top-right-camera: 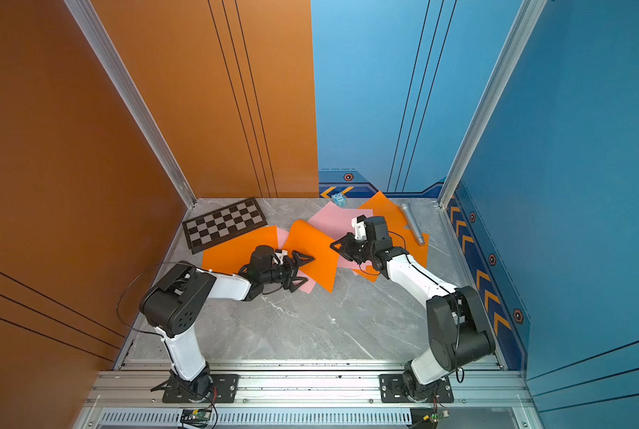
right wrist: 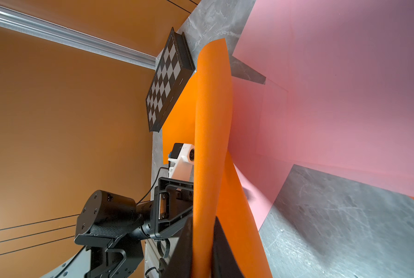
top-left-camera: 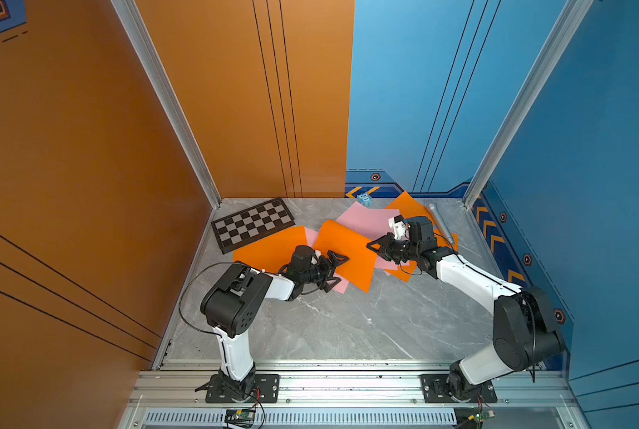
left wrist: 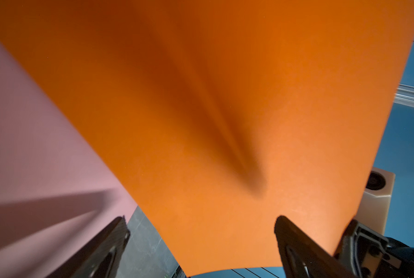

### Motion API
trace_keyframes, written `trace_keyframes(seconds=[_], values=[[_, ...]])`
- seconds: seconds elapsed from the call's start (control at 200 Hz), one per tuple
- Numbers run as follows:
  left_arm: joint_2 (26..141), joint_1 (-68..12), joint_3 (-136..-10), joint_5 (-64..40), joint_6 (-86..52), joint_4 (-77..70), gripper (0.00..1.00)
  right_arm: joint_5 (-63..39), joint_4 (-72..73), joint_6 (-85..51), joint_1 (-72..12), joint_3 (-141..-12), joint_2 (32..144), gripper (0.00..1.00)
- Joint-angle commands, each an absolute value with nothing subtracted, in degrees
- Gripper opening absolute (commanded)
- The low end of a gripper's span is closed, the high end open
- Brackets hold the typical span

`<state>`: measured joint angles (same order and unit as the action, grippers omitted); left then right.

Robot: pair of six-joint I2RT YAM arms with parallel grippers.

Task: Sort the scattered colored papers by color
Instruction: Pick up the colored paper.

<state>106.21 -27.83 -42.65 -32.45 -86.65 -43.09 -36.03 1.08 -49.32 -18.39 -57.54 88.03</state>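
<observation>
Both my arms bent low, right end effector [top-left-camera: 371, 247] pinching raised orange paper [top-left-camera: 347, 239], left end effector [top-left-camera: 339, 271] wide open alongside.

Left gripper [top-left-camera: 335, 271] gaping; right gripper [top-left-camera: 370, 246] pinched tight, wrist apparently rolled.

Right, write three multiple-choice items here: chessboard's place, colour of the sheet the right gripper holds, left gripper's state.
1. The chessboard lies: A. in the table's far corner by the orange wall; B. by the arm bases; C. between the grippers.
2. The right gripper's sheet is: A. pink; B. orange; C. blue.
3. The left gripper is: A. open; B. shut on pink paper; C. unseen.
Key: 1A, both top views show it there; 2B, the sheet between its shut fingers is orange; 3A, its fingers stand wide apart.
</observation>
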Motion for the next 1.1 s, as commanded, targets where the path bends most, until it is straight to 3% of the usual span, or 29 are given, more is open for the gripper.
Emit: trace_keyframes(seconds=[0.0,0.24,0.425,0.641,0.876,1.091], values=[[108.1,-29.3,-41.6,-28.6,-90.2,-51.7,0.98,-36.5,2.3,-50.6,-17.4,-57.5,84.4,0.15],[114.0,-33.0,-42.8,-25.8,-96.4,-60.5,0.98,-36.9,4.7,-53.4,-16.2,-57.9,82.9,0.15],[121.4,-33.7,-43.6,-16.2,-97.8,-80.8,0.98,-36.9,5.2,-55.1,-15.7,-57.4,81.1,0.15],[120.9,-34.7,-47.7,-13.2,-85.7,-80.8,0.98,-37.1,5.6,-56.8,-14.0,-56.3,78.6,0.15],[125.2,-35.4,-55.2,-14.6,-90.1,-80.8,0.99,-37.8,9.6,-60.9,-12.5,-54.8,76.7,0.15],[124.5,-37.4,-54.1,-13.9,-90.9,-80.8,0.99,-37.7,9.3,-61.5,-10.6,-56.6,75.1,0.14]])
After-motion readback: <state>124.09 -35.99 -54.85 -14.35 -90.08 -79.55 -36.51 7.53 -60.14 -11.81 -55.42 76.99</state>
